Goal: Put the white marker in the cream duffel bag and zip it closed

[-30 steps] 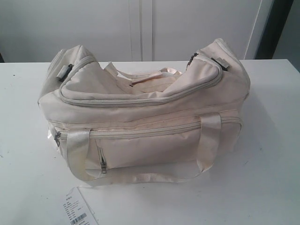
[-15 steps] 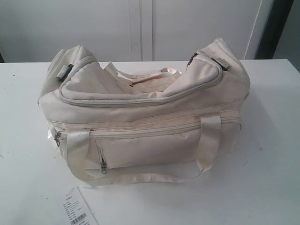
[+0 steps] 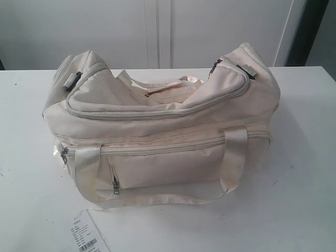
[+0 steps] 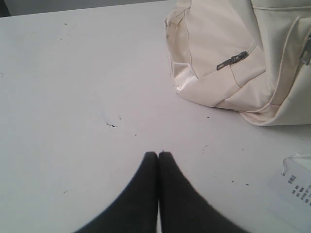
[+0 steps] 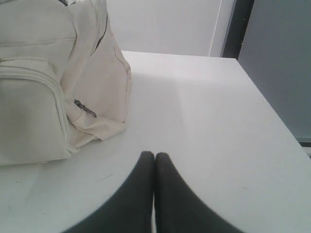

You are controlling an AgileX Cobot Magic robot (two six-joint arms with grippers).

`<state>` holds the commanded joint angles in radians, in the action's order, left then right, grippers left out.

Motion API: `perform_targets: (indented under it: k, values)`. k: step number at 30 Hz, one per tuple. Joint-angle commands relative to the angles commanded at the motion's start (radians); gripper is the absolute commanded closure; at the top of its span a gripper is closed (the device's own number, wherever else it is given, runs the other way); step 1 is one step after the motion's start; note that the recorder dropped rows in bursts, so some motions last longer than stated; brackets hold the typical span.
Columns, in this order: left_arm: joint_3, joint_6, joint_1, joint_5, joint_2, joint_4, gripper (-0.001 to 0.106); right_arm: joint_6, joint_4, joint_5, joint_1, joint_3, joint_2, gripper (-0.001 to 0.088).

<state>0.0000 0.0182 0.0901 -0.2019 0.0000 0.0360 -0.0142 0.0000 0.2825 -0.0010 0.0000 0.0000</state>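
Observation:
The cream duffel bag [image 3: 163,126] stands in the middle of the white table [image 3: 294,210], and the top zipper line that shows looks closed along the near side. One end of the bag [image 4: 228,63] shows in the left wrist view, the other end [image 5: 53,82] in the right wrist view. My left gripper [image 4: 158,154] is shut and empty above bare table, apart from the bag. My right gripper [image 5: 155,155] is shut and empty too, over the table beside the bag's other end. Neither arm appears in the exterior view. The white marker is out of view.
A white barcoded paper tag [image 3: 85,234] lies at the table's front edge, left of centre, and its corner [image 4: 296,187] shows in the left wrist view. White cabinet doors [image 3: 157,31] stand behind the table. The table's right edge [image 5: 277,116] runs past the right gripper.

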Motion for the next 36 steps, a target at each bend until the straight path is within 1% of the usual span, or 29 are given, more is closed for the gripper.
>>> perform_targets:
  k: [11,16,36]
  values:
    - [0.0,0.0,0.0,0.0,0.0,0.0,0.105,0.0,0.0,0.002,0.0,0.0,0.0,0.0868]
    - [0.0,0.0,0.0,0.0,0.0,0.0,0.105,0.0,0.0,0.051,0.0,0.0,0.0,0.0868]
    - [0.0,0.0,0.0,0.0,0.0,0.0,0.105,0.0,0.0,0.053,0.001,0.0,0.0,0.0868]
